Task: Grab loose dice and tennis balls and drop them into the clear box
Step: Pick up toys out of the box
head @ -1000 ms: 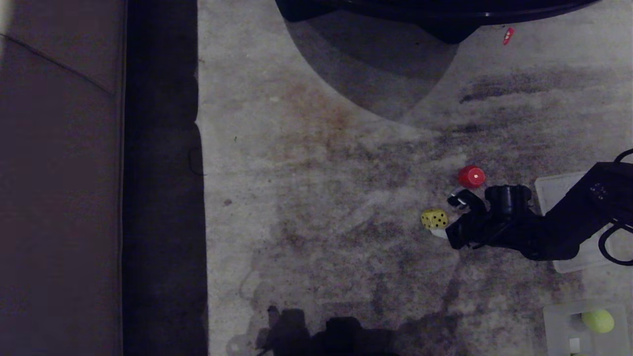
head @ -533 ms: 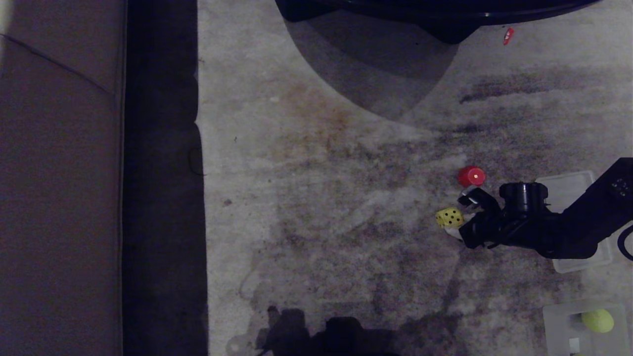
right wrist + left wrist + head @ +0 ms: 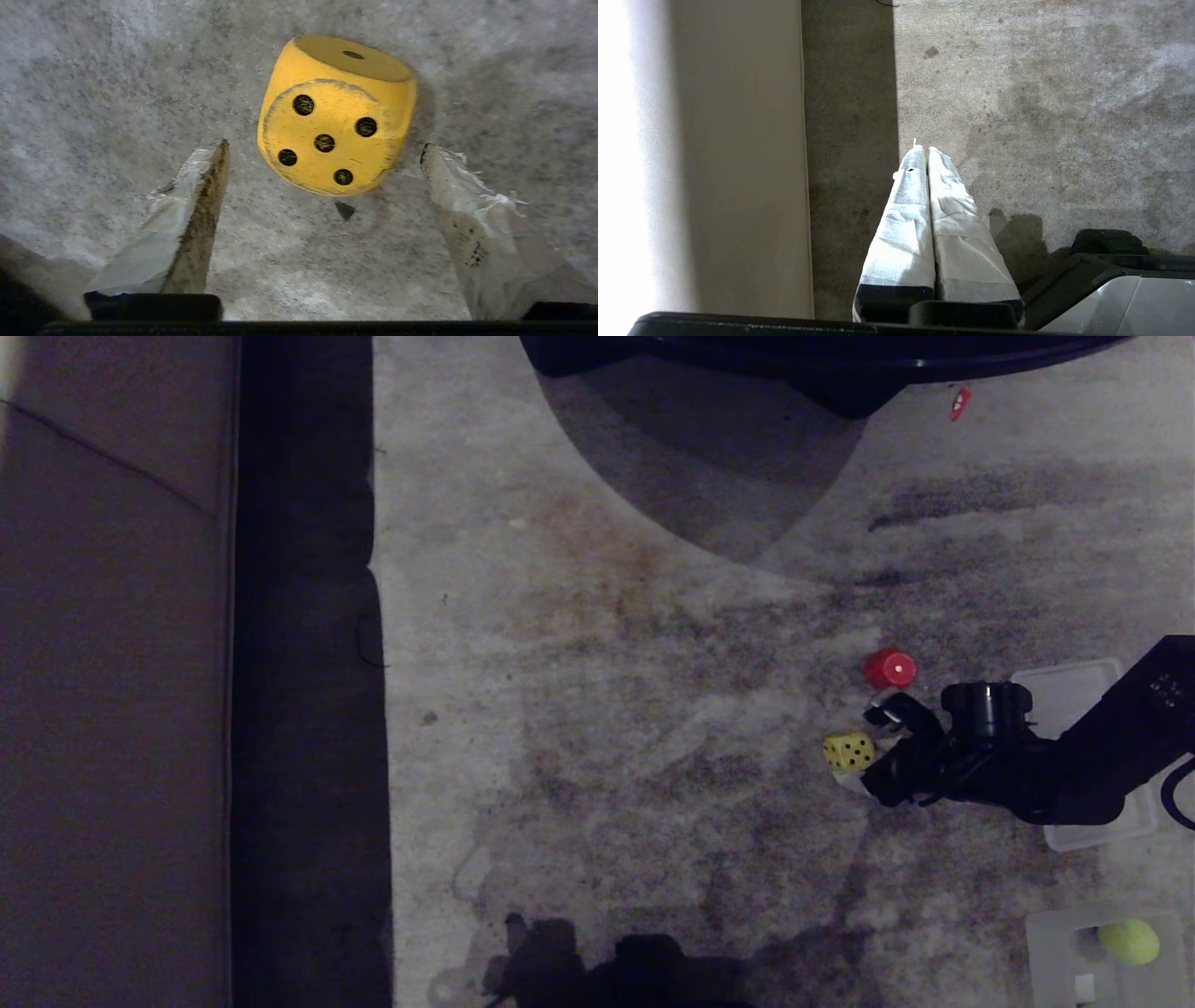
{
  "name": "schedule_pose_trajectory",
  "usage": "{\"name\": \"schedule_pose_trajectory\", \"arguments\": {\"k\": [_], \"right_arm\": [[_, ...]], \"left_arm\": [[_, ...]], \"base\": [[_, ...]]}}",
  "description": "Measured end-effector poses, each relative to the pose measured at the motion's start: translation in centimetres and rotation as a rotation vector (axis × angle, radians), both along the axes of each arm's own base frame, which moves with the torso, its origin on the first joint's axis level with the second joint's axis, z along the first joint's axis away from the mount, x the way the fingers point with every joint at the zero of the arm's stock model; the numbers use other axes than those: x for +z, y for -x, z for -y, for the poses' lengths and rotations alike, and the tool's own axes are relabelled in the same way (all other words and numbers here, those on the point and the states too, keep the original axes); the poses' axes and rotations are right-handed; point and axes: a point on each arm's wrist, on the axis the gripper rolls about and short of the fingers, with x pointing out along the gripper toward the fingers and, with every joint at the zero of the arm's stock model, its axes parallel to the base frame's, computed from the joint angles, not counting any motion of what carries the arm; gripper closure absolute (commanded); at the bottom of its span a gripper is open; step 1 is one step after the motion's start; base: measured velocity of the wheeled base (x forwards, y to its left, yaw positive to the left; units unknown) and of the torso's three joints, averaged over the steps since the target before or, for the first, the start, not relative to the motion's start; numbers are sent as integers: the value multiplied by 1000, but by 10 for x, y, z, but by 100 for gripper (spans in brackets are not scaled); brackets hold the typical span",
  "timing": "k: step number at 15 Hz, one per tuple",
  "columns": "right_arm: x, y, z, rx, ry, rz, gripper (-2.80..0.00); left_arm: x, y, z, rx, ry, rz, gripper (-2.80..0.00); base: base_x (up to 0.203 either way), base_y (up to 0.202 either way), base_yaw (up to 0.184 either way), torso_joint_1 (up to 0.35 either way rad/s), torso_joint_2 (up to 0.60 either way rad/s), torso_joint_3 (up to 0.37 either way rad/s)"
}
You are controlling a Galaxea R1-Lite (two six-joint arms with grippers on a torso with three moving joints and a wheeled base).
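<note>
Right gripper shifted toward the clear box, spread wide, yellow die loose between its fingertips, untouched

On the carpet, one die lies just left of the right gripper, with a second die behind it. A flat lid lies right of both, under the arm. The clear box sits nearer the robot, a tennis ball inside.
</note>
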Motion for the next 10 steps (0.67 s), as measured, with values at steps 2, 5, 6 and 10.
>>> {"name": "schedule_pose_trajectory", "arguments": {"k": [2,5,6,10], "right_arm": [[1,-4,-3,7,-3,12,-280],[4,-13,-7,8,-8,43,-280],[3,-15,-8,7,-8,51,-280],[-1,-23,-7,-43,22,111,-280]], "left_arm": [[0,0,0,0,0,0,0],[0,0,0,0,0,0,0],[0,0,0,0,0,0,0],[0,0,0,0,0,0,0]], "base": [[0,0,0,0,0,0],[0,0,0,0,0,0],[0,0,0,0,0,0],[0,0,0,0,0,0]]}}
